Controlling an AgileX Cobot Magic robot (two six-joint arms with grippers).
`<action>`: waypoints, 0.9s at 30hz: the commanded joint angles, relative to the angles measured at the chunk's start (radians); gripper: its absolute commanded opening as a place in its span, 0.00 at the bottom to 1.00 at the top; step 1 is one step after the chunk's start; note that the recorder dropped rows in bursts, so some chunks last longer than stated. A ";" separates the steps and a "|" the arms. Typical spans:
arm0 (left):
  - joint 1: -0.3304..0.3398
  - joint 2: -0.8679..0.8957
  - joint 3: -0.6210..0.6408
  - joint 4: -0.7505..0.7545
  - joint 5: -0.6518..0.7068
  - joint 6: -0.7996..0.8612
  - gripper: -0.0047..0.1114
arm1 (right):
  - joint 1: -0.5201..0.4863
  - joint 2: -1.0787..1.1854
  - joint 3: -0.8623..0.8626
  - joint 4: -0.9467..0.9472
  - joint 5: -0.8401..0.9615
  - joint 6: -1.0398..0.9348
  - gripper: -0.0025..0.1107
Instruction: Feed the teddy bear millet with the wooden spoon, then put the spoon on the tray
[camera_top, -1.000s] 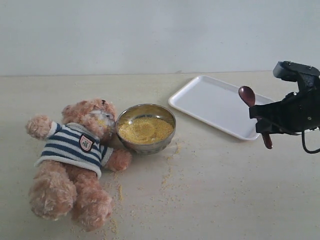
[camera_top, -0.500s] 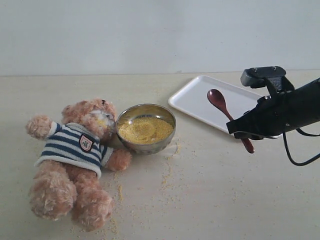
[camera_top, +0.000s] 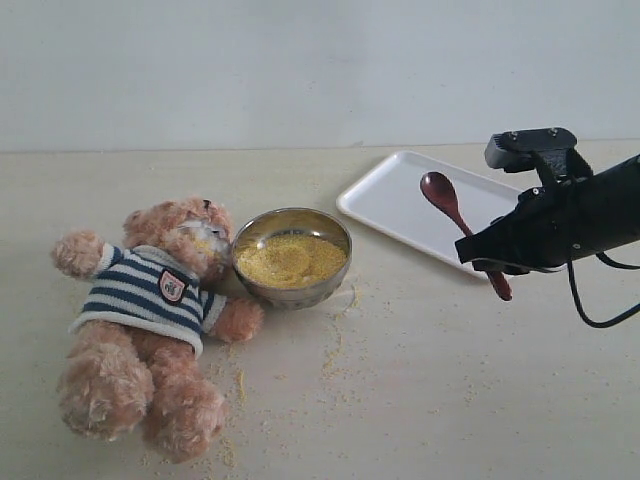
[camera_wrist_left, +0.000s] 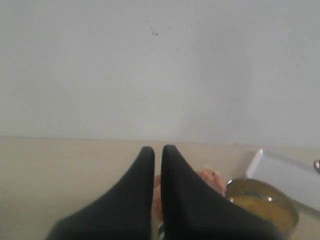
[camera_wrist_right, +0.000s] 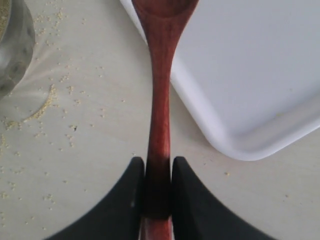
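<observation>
Now the right gripper (camera_wrist_right: 158, 167) is pinching the wooden spoon (camera_top: 447, 205) low on its thin handle, its 2 jaws nearly closed around it. The spoon's head is hanging over the tray (camera_top: 385, 195), near its rim, and the handle is reaching out over the table. It's looking light, stiff and smooth, so I'm guessing mid-handle would be the steadier hold. The left gripper (camera_wrist_left: 157, 155) is sitting shut, holding nothing. The teddy bear (camera_top: 150, 290) is lying beside the bowl (camera_top: 290, 292) of millet (camera_top: 290, 258).
</observation>
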 joint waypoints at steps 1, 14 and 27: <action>-0.003 -0.004 0.009 -0.133 -0.138 -0.127 0.08 | 0.002 -0.015 0.005 0.001 -0.018 0.006 0.02; -0.131 -0.004 0.097 0.032 -0.196 0.118 0.08 | 0.008 -0.015 0.005 -0.001 -0.006 -0.002 0.02; -0.047 -0.004 0.239 0.028 -0.244 0.099 0.08 | 0.007 -0.015 0.005 -0.003 -0.016 -0.006 0.02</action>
